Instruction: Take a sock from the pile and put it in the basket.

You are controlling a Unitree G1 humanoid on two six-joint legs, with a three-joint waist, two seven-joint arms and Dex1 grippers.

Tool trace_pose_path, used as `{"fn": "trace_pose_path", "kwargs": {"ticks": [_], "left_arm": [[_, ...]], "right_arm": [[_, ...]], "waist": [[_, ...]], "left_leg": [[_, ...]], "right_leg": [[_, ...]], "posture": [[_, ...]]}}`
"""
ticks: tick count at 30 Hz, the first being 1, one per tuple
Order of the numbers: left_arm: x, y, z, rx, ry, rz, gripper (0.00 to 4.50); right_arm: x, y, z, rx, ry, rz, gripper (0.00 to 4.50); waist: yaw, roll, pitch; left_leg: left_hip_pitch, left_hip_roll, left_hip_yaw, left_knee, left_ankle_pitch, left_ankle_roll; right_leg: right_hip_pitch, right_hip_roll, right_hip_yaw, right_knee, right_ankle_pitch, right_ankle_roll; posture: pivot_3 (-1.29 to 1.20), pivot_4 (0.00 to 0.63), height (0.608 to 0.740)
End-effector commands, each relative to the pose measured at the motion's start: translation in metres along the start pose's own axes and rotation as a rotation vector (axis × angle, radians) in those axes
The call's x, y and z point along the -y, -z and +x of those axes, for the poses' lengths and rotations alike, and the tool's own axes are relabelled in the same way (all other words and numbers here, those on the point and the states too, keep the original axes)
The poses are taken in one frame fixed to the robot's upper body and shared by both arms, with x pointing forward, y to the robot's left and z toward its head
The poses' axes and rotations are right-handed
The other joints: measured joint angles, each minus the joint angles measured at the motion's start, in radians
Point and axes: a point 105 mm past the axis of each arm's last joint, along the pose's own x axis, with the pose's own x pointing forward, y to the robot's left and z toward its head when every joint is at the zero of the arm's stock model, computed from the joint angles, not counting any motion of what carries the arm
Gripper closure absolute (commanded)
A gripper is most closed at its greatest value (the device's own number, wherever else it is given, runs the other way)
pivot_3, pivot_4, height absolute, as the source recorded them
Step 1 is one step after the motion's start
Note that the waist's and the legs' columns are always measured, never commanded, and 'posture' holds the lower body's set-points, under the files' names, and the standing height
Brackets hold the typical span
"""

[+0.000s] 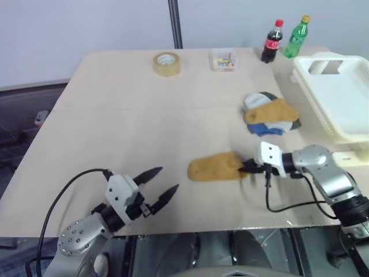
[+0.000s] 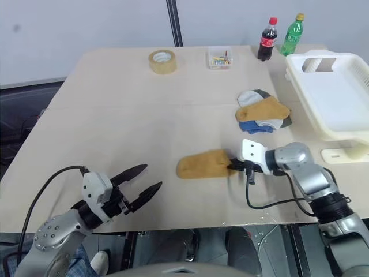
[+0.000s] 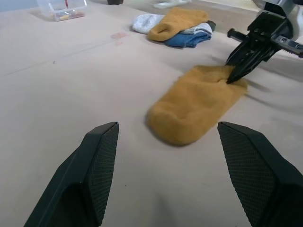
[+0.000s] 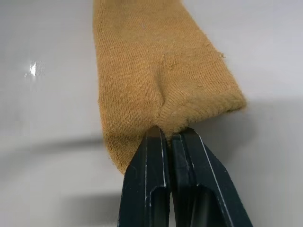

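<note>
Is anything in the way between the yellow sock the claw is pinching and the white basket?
Mostly no. The right claw pinches the sock on the table. The pile lies left of the basket, just off the path; lifting clears it.

No text, label or number is legible on anything here.

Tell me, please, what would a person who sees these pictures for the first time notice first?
First, the mustard-yellow sock lying flat near the table's front edge, with the right hand shut on its open end. Next, the left hand, open and idle at the front left. Then the small pile of socks further back on the right, beside the white basket at the table's right edge.
</note>
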Motion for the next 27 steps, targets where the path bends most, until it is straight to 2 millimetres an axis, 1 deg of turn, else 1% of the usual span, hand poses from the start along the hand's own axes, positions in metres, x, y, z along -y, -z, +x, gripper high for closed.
{"fn": "trace_pose_path", "kwargs": {"ticks": [1, 2, 4, 5, 7, 8, 9, 10, 12, 15, 18, 19, 20, 21, 22, 25, 27], "left_arm": [[0.002, -0.003, 0.000, 0.012, 0.007, 0.023, 0.91], [0.001, -0.003, 0.000, 0.013, 0.004, 0.023, 0.91], [0.002, -0.003, -0.001, 0.013, 0.001, 0.022, 0.91], [0.002, -0.003, -0.001, 0.012, 0.000, 0.021, 0.91], [0.002, -0.003, -0.001, 0.012, -0.002, 0.020, 0.91], [0.002, -0.003, -0.001, 0.013, -0.003, 0.020, 0.91], [0.001, -0.004, -0.001, 0.015, -0.004, 0.020, 0.91], [0.001, -0.004, -0.001, 0.015, -0.005, 0.020, 0.91], [0.000, -0.004, -0.001, 0.017, -0.005, 0.020, 0.91], [0.001, -0.003, 0.001, 0.020, 0.002, 0.015, 0.91], [0.002, -0.003, 0.003, 0.023, 0.004, 0.014, 0.91], [0.001, -0.003, 0.003, 0.024, 0.004, 0.015, 0.91], [0.001, -0.003, 0.003, 0.024, 0.004, 0.016, 0.91], [0.001, -0.003, 0.003, 0.025, 0.004, 0.018, 0.91], [0.000, -0.003, 0.003, 0.025, 0.004, 0.019, 0.91], [0.000, -0.003, 0.003, 0.021, 0.003, 0.024, 0.91], [-0.001, -0.003, 0.003, 0.021, -0.001, 0.028, 0.91]], "right_arm": [[-0.003, -0.009, 0.014, 0.018, -0.033, -0.029, 4.48], [-0.003, -0.010, 0.014, 0.015, -0.037, -0.012, 4.48], [-0.007, -0.011, 0.012, -0.004, -0.074, 0.030, 3.82], [-0.006, -0.012, 0.010, -0.015, -0.070, 0.026, 3.68], [0.002, -0.014, 0.003, -0.050, -0.017, -0.020, 2.75], [0.003, -0.016, -0.002, -0.055, -0.016, -0.028, 2.22], [0.001, -0.020, -0.006, -0.046, -0.030, -0.029, 1.83], [0.002, -0.024, -0.012, -0.034, -0.032, -0.025, 1.83], [0.011, -0.029, -0.024, -0.035, -0.005, -0.036, 1.83], [0.026, -0.028, -0.037, -0.082, 0.031, -0.054, 1.83], [0.050, -0.040, -0.042, -0.025, 0.121, -0.014, 1.83], [0.060, -0.040, -0.042, -0.025, 0.168, 0.005, 1.83], [0.071, -0.037, -0.042, -0.041, 0.223, 0.007, 1.83], [0.087, -0.030, -0.043, -0.074, 0.302, 0.018, 1.83], [0.098, -0.024, -0.043, -0.108, 0.354, 0.028, 1.83], [0.123, -0.007, -0.042, -0.184, 0.463, 0.057, 1.83], [0.136, -0.006, -0.042, -0.186, 0.528, 0.067, 1.83]], "waist": [[0.002, 0.000, 0.000], [0.002, 0.000, 0.000], [0.003, 0.000, 0.000], [0.004, 0.000, 0.000], [0.006, 0.000, 0.000], [0.007, 0.000, 0.000], [0.010, 0.000, 0.000], [0.010, 0.000, 0.000], [0.011, 0.000, 0.000], [0.009, 0.000, 0.000], [0.005, 0.000, 0.000], [0.002, 0.000, 0.000], [0.000, 0.000, 0.000], [0.002, 0.000, 0.000], [0.002, 0.000, 0.000], [0.005, -0.001, 0.001], [0.004, -0.001, 0.001]], "left_leg": [[0.000, 0.000, 0.000, 0.000, 0.000, 0.000], [0.000, 0.000, 0.000, 0.000, 0.000, 0.000], [0.000, 0.000, 0.000, 0.000, 0.000, 0.000], [0.000, 0.000, 0.000, 0.000, 0.000, 0.000], [-0.001, 0.000, 0.000, 0.000, 0.000, 0.000], [-0.001, 0.000, 0.000, 0.000, 0.000, 0.000], [-0.001, 0.000, 0.000, 0.000, 0.000, 0.000], [-0.001, 0.000, 0.000, 0.000, 0.000, 0.001], [-0.001, 0.000, 0.000, 0.000, -0.001, 0.002], [-0.001, 0.000, 0.000, 0.000, -0.001, 0.002], [-0.001, 0.000, 0.000, 0.000, -0.001, 0.002], [-0.001, 0.000, 0.000, 0.000, -0.001, 0.002], [-0.001, 0.000, 0.000, 0.000, -0.001, 0.002], [-0.001, 0.000, 0.000, 0.000, -0.001, 0.002], [-0.002, 0.000, 0.000, 0.000, -0.001, 0.002], [-0.002, -0.001, 0.000, 0.000, 0.001, -0.001], [-0.003, -0.001, 0.000, -0.001, 0.001, -0.001]], "right_leg": [[0.000, 0.000, 0.000, 0.000, 0.000, 0.000], [0.000, 0.000, 0.000, 0.000, 0.000, 0.000], [0.000, 0.000, 0.000, 0.000, 0.000, 0.000], [0.000, 0.000, 0.000, 0.000, 0.000, 0.000], [0.000, 0.000, 0.000, 0.000, 0.000, 0.000], [0.000, 0.000, -0.001, 0.000, 0.000, 0.000], [0.000, 0.000, -0.001, 0.000, 0.000, 0.000], [0.000, -0.001, -0.001, 0.000, 0.000, 0.000], [0.000, -0.001, -0.001, -0.001, 0.000, 0.000], [0.000, -0.001, -0.001, -0.001, 0.000, 0.000], [0.000, 0.000, -0.001, 0.000, 0.000, 0.000], [0.000, 0.000, -0.001, -0.001, 0.000, 0.000], [0.000, 0.000, 0.000, 0.000, 0.000, 0.000], [0.000, 0.000, 0.000, 0.000, 0.000, 0.000], [0.000, 0.000, -0.001, 0.000, 0.000, 0.000], [-0.001, -0.001, -0.001, -0.001, 0.000, 0.000], [-0.002, -0.001, -0.001, -0.001, 0.000, 0.000]], "posture": [[0.00, 0.150, 0.739], [0.00, 0.150, 0.739], [0.00, 0.150, 0.739], [0.00, 0.150, 0.739], [0.00, 0.150, 0.739], [0.00, 0.150, 0.739], [0.00, 0.150, 0.739], [0.00, 0.150, 0.739], [0.00, 0.150, 0.739], [0.00, 0.150, 0.739], [0.00, 0.150, 0.739], [0.00, 0.150, 0.739], [0.00, 0.150, 0.739], [0.00, 0.150, 0.739], [0.00, 0.150, 0.739], [0.00, 0.150, 0.739], [0.00, 0.150, 0.739]]}}
